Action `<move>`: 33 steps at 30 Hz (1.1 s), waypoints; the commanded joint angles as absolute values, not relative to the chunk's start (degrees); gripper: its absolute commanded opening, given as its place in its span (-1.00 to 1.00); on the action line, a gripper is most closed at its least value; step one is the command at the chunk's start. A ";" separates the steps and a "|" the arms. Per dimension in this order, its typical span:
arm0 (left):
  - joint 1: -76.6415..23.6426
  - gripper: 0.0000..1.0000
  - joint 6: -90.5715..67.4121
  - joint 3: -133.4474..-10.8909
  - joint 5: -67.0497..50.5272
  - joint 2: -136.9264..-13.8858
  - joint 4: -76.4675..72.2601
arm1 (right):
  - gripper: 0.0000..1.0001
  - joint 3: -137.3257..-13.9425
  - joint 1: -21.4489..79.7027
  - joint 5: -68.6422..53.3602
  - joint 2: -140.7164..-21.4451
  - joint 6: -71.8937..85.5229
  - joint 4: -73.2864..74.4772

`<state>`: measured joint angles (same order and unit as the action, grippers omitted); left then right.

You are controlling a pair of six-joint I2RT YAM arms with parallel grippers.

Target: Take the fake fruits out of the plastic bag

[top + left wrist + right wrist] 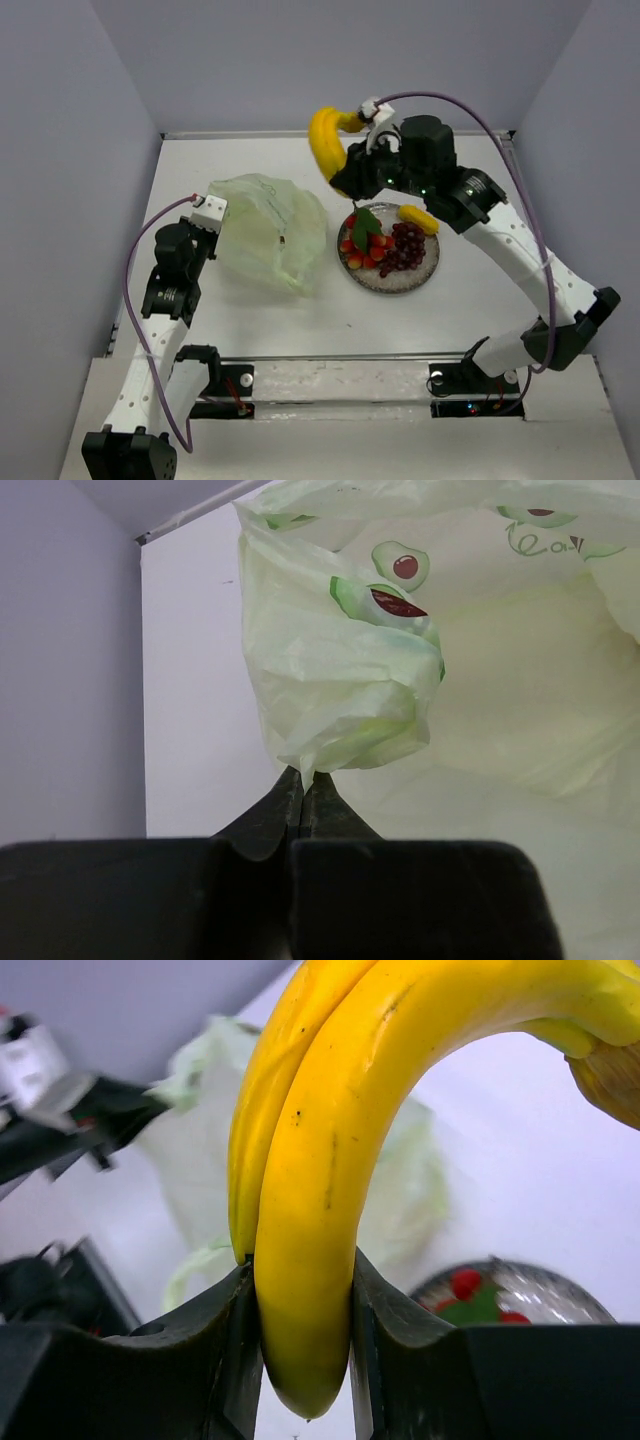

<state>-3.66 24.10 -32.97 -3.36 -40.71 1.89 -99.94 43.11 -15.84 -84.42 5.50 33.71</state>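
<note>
White tabletop (480,300) carries two things directly: the crumpled pale green plastic bag (268,235) on the left and, just beside it on the right, the speckled grey plate (398,283).

- The plastic bag (520,680) was the only thing that carried print, seen in the left wrist view.
- A scrap of green, curly lettering (545,543) stood near the bag's upper right. It was cut short by a fold, and what showed looked like "ea" followed by a small mark. The whole word could not be read.
- Avocado drawings (400,562) were printed on the same bag: green halves with dark red stones. One sat on the flat face, one on the crumpled fold below it, and part of another showed at the top edge.
- In the top external view the bag's print was too faint and small to read.
</note>
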 commanded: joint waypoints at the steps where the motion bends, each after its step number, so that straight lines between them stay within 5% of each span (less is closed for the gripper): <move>1: -3.52 -1.00 23.73 -33.75 -4.74 -40.60 -0.79 | -0.99 -92.13 37.29 10.14 -81.39 19.72 31.18; 10: -3.52 -1.00 23.90 -33.84 -5.45 -40.78 -0.62 | -0.99 -77.27 32.34 21.97 -79.19 35.06 36.83; 27: -3.43 -1.00 23.73 -33.84 -5.54 -40.61 -0.35 | -0.98 -74.44 32.34 19.60 -92.90 28.39 36.56; 33: -3.34 -1.00 23.91 -33.66 -5.54 -40.52 -0.35 | -0.71 -73.92 32.34 20.75 -92.55 27.78 36.83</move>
<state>-3.64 24.10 -32.97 -4.95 -40.77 1.91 -73.12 31.94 19.68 -94.41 29.15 38.24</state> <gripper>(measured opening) 0.040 0.376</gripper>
